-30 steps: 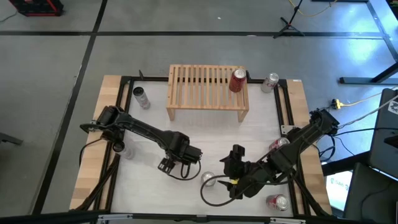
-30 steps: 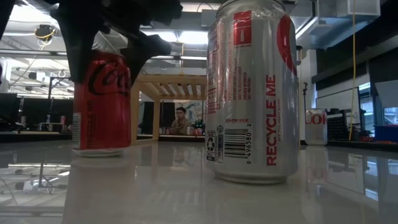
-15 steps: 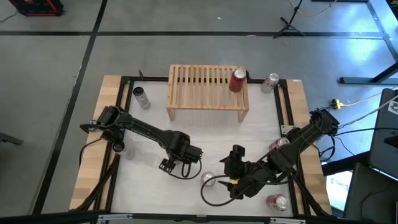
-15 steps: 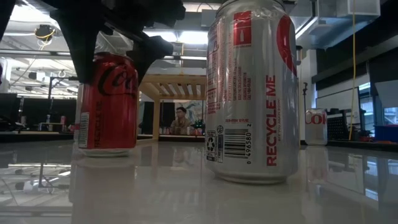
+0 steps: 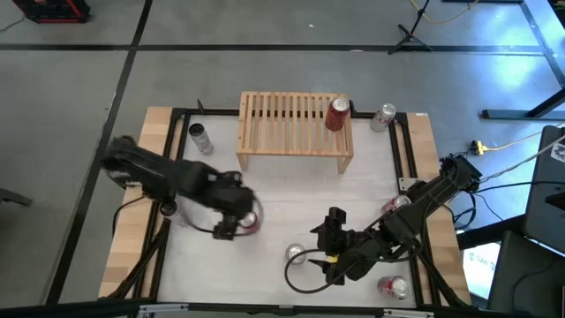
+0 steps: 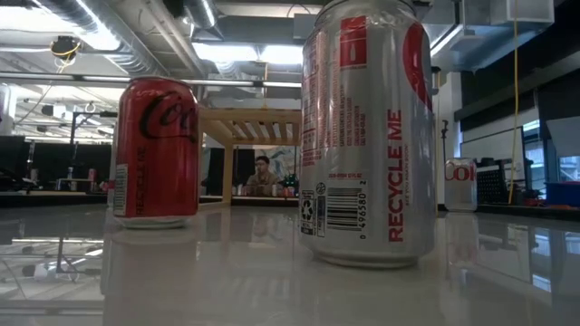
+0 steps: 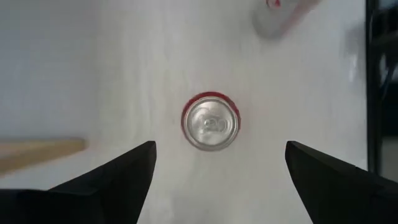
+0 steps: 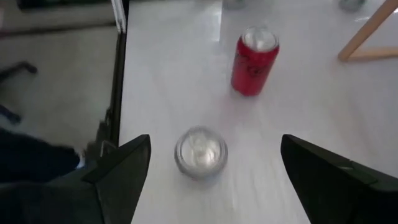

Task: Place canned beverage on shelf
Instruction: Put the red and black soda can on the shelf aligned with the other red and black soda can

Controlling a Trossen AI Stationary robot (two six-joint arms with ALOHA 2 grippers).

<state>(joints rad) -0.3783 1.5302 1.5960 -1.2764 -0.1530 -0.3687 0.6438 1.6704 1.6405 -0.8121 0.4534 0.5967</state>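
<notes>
The red cola can (image 5: pixel 252 221) stands upright on the white worktop (image 5: pixel 291 190), well short of the light-wood shelf (image 5: pixel 294 131), which carries 1 red can (image 5: pixel 336 114) at its right end. The left claw (image 5: pixel 231 223) hangs spread and released above the red cola can. The right claw (image 5: pixel 328 231) waits spread beside a silver can (image 5: pixel 295 253).

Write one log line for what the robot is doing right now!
left gripper: open, above red can | right gripper: open, over silver can | shelf: one can on top
</notes>
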